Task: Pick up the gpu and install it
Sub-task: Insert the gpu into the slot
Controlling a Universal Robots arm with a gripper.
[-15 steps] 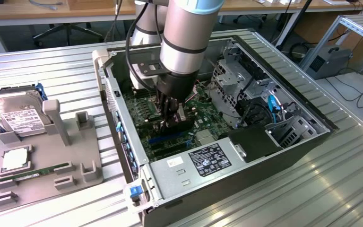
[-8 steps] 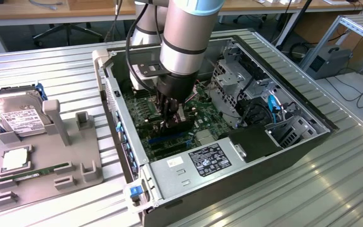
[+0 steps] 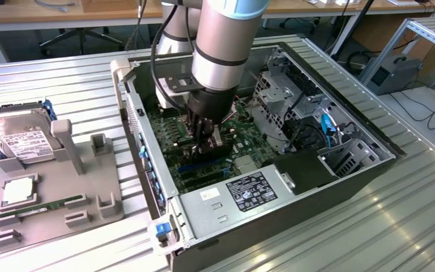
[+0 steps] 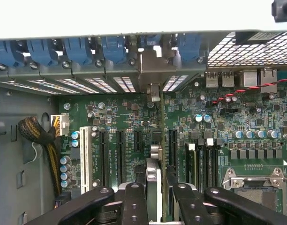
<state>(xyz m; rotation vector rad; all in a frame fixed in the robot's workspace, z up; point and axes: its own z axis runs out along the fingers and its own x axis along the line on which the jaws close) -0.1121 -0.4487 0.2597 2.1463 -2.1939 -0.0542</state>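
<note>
My gripper [image 3: 202, 148] reaches down into the open computer case [image 3: 369, 170], just above the green motherboard [image 3: 237, 127]. It is shut on the gpu [image 3: 211, 148], a thin dark card held on edge. In the wrist view the gpu [image 4: 154, 183] runs edge-on between the two black fingers [image 4: 134, 201] of the gripper [image 4: 157, 204]. Its silver bracket [image 4: 152, 70] reaches the rear slot openings of the case. The card stands over the row of black expansion slots [image 4: 120, 150]; I cannot tell whether its edge sits in one.
A grey fixture [image 3: 47, 198] at the exterior view's left holds a hard drive [image 3: 21, 139], a memory stick [image 3: 40, 208] and a processor [image 3: 17, 190]. Inside the case are a drive cage [image 3: 278, 96], a power supply [image 3: 248, 195] and cables [image 3: 327, 127]. Blue slot latches [image 4: 78, 49] line the rear wall.
</note>
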